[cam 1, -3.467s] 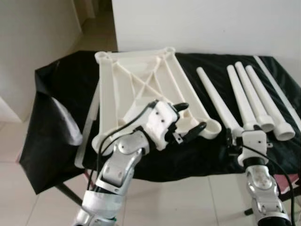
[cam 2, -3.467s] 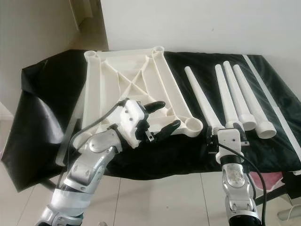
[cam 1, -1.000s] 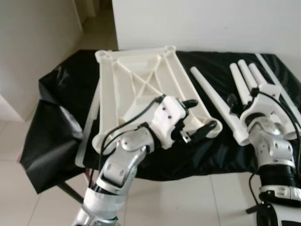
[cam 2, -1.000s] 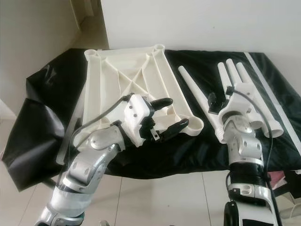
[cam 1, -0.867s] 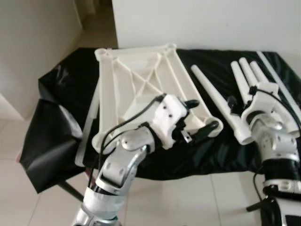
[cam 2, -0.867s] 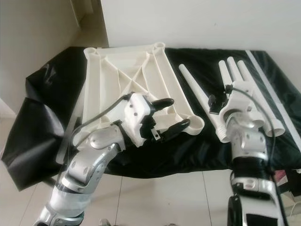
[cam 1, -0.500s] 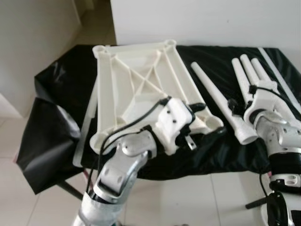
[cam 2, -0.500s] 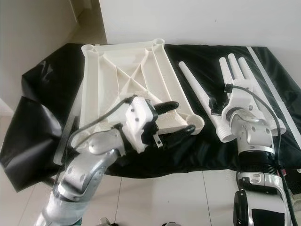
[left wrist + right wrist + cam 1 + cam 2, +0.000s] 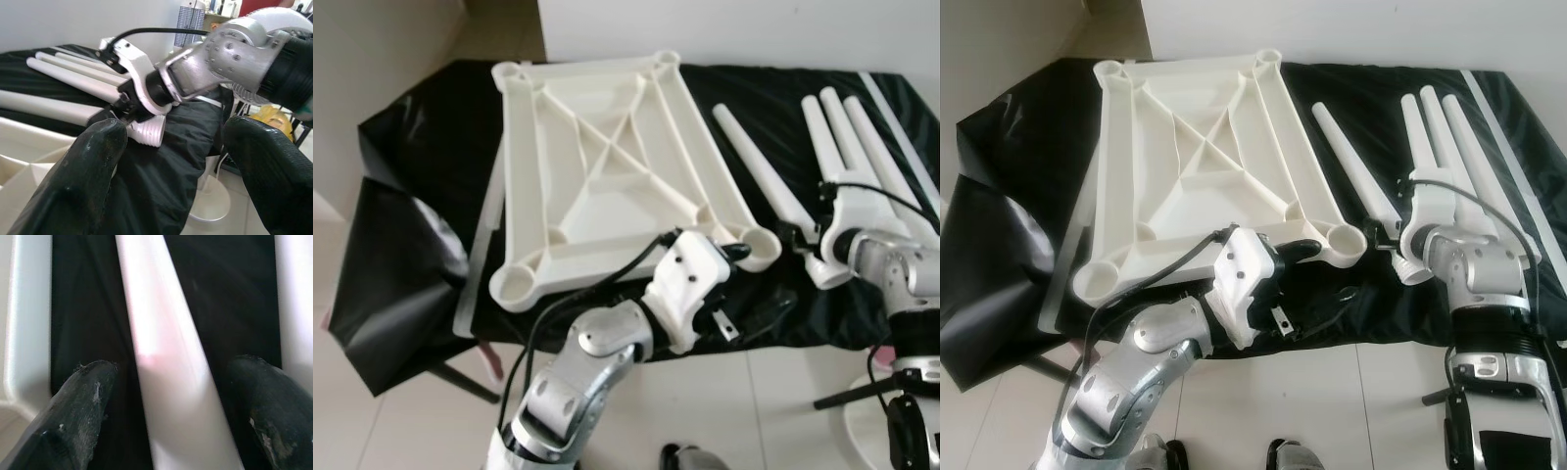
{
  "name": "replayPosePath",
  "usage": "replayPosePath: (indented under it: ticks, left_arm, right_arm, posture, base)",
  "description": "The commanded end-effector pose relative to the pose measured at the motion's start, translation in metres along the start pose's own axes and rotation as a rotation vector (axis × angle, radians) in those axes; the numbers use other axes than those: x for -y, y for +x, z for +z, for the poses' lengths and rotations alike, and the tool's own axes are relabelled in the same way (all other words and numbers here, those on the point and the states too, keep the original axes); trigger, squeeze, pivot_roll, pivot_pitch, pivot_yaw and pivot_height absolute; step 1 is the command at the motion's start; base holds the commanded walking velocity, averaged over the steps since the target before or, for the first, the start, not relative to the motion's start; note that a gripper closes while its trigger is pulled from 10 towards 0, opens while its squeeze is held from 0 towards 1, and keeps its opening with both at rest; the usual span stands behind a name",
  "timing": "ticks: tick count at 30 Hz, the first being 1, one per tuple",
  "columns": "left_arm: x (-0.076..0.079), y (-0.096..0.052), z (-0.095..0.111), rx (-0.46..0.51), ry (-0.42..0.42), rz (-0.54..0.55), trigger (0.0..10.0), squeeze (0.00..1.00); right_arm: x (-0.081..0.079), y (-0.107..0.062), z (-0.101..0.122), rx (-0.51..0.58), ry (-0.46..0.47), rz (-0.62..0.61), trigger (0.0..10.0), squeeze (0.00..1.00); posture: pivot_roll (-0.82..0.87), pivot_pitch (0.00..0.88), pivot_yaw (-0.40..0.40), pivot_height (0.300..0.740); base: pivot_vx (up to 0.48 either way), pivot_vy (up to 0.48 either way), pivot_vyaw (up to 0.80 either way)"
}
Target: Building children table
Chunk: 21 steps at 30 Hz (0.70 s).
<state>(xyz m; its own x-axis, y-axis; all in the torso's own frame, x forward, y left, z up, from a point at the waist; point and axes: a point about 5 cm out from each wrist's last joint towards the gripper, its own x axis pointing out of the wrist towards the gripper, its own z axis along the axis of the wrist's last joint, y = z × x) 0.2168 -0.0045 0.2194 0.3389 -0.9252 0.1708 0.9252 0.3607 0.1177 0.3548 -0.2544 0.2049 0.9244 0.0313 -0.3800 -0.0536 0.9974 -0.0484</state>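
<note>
The white tabletop frame [image 9: 597, 157] lies underside up on the black-covered table, with a round socket [image 9: 759, 247] at its near right corner. Beside it lies one white tapered leg [image 9: 759, 176]; its wide end [image 9: 146, 132] points toward me. My right gripper [image 9: 173, 382] is open and straddles that leg near the wide end, one finger [image 9: 85, 396] on each side, not touching. Three more legs [image 9: 847, 137] lie further right. My left gripper [image 9: 754, 284] is open over the cloth at the table's front edge, just below the socket, holding nothing.
Black cloth [image 9: 421, 186] covers the table and hangs off its left end. A thin white strip [image 9: 891, 103] lies along the far right, another [image 9: 480, 264] along the frame's left side. Tiled floor and a white round stand base [image 9: 871, 431] are below the front edge.
The camera has come closer and tilted down. My right gripper has lowered around the single leg's wide end. My left gripper has dropped from the frame's corner to the front edge.
</note>
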Motion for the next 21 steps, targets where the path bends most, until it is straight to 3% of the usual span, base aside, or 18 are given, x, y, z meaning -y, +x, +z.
replayPosePath:
  ticks: [1,9,11,13,15,16,17,21]
  left_arm:
    - [0.004,0.0,0.003,0.008,-0.016,0.025,10.0,0.0]
    - [0.005,-0.001,0.003,-0.003,-0.02,0.032,10.0,0.0]
    - [0.005,-0.001,0.005,-0.011,-0.024,0.04,10.0,0.0]
    - [0.005,-0.001,0.005,-0.011,-0.024,0.04,10.0,0.0]
    - [0.003,-0.001,0.005,-0.015,-0.026,0.046,10.0,0.0]
    - [0.003,-0.002,0.005,-0.015,-0.026,0.049,10.0,0.0]
    - [0.002,-0.002,0.006,-0.016,-0.026,0.053,10.0,0.0]
    - [0.001,-0.002,0.006,-0.015,-0.024,0.056,10.0,0.0]
  right_arm:
    - [0.001,0.006,-0.003,-0.026,-0.014,0.002,10.0,0.0]
    - [-0.005,0.014,0.006,-0.019,0.004,0.017,10.0,0.0]
    - [-0.012,0.022,0.011,-0.087,0.059,0.036,10.0,0.0]
    - [-0.012,0.022,0.011,-0.087,0.059,0.036,10.0,0.0]
    - [-0.016,0.027,0.006,-0.174,0.07,0.042,10.0,0.0]
    - [-0.018,0.027,-0.001,-0.257,0.091,0.058,8.2,0.0]
    - [-0.02,0.028,-0.005,-0.309,0.111,0.068,5.2,0.0]
    - [-0.02,0.028,-0.008,-0.338,0.124,0.069,4.6,0.0]
  posture:
    - [-0.06,0.219,-0.03,0.74]
    - [-0.05,0.227,-0.026,0.74]
    - [-0.05,0.227,-0.024,0.74]
    - [-0.05,0.227,-0.024,0.74]
    - [-0.04,0.227,-0.023,0.74]
    - [-0.04,0.227,-0.022,0.74]
    - [-0.04,0.226,-0.02,0.74]
    - [-0.04,0.227,-0.02,0.74]
  base:
    - [0.0,0.0,0.0]
    - [0.0,0.0,0.0]
    - [0.0,0.0,0.0]
    - [0.0,0.0,0.0]
    - [0.0,0.0,0.0]
    - [0.0,0.0,0.0]
    - [0.0,0.0,0.0]
    - [0.0,0.0,0.0]
